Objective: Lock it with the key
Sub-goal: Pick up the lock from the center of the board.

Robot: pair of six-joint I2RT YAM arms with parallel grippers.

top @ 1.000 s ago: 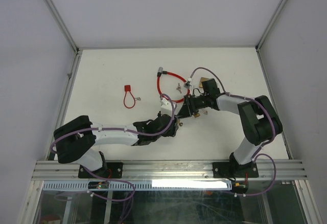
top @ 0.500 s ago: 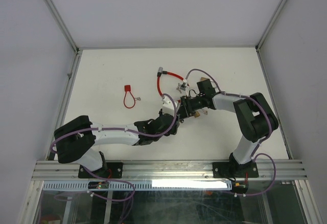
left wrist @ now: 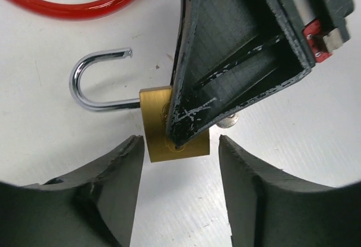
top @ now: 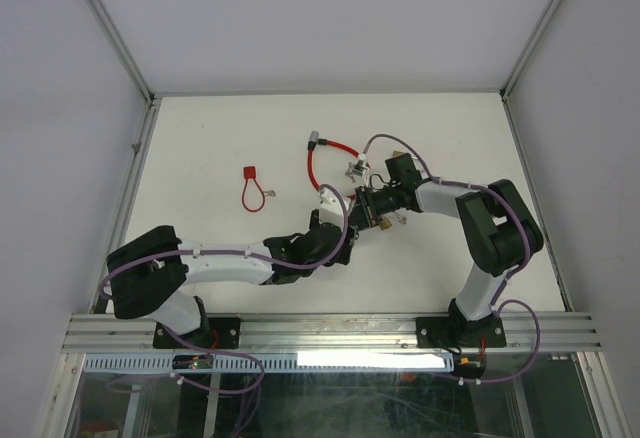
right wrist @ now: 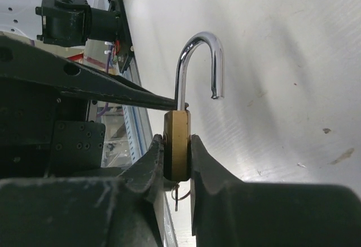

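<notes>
Brass padlock body sits clamped between the two fingers of the right hand, which press on its broad faces. Its steel shackle stands swung out, the free end clear of the body. The lock lies near the middle of the counter, just beside the red cable; contact with the counter surface cannot be confirmed.

Probable faults from this state:
- The grip covers only part of the body, so a push on the shackle may twist the lock out of the fingers.
- The left hand brackets the same body. If it closes, it may strike the right finger lying across the lock face.
- A small silver piece at the body's edge may be the key; it is mostly hidden, so its seating cannot be checked.

Pose: the right arm reaches inward and low from the right. The left arm stretches forward toward the lock, its fingers apart on either side of the body and touching nothing.
</notes>
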